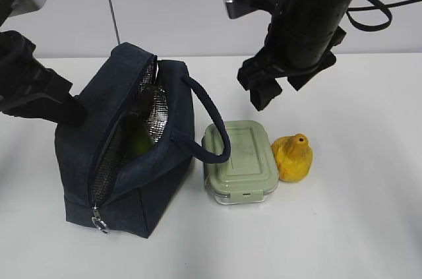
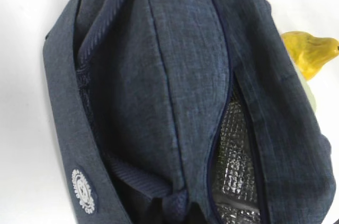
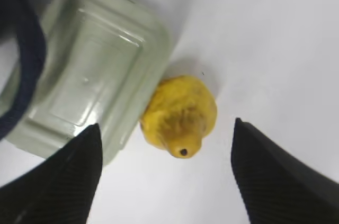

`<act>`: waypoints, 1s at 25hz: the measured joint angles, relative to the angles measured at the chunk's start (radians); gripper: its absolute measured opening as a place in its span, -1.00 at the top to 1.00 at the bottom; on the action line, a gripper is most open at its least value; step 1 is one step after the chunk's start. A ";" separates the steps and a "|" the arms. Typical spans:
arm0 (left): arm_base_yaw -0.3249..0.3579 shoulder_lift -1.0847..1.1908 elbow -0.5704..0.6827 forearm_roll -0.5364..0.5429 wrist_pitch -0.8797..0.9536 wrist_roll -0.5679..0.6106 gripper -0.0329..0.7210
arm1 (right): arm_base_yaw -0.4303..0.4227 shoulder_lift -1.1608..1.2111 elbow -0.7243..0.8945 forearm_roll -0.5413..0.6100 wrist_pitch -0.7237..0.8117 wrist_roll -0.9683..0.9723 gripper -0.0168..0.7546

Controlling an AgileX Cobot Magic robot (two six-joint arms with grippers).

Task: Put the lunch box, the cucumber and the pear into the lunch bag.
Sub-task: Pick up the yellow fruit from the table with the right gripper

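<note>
Evidently the pear point(image 3: 180, 114), set on the table touching the lunch box point(image 3: 95, 86), is being lined up between the spread fingers of the right gripper point(image 3: 164, 176); a descent and closure are called for next. The lunch bag point(image 1: 125, 160) is pinned open by the pressed-together left gripper point(image 1: 66, 111).

Table point(image 1: 369, 226): white, carrying everything.
Lunch bag point(image 1: 158, 186): standing left, unzipped.
Lunch box point(image 1: 239, 160): sitting beside it.
Pear point(image 1: 293, 158): touching the box's right side.

Pear point(image 3: 180, 115) touches lunch box point(image 3: 92, 83) on 1 side; other sides clear.
</note>
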 joint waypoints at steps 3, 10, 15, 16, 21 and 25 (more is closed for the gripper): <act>0.000 0.000 0.000 0.001 0.003 0.000 0.86 | 0.000 0.048 0.000 -0.052 0.055 0.012 -0.50; 0.000 0.000 0.000 0.002 0.010 0.000 0.86 | 0.000 0.131 0.000 -0.090 0.102 0.017 -0.38; 0.000 0.000 0.000 0.002 0.010 0.000 0.86 | -0.013 0.153 -0.001 -0.093 0.107 0.012 -0.36; 0.000 0.000 0.000 0.002 0.010 0.000 0.86 | -0.015 0.158 -0.002 -0.093 0.112 0.012 -0.36; 0.000 0.000 0.000 0.002 0.010 0.000 0.86 | -0.018 0.189 -0.006 -0.085 0.119 -0.009 -0.34; 0.000 0.000 0.000 0.002 0.010 0.000 0.86 | -0.018 0.210 -0.006 -0.079 0.121 -0.017 -0.24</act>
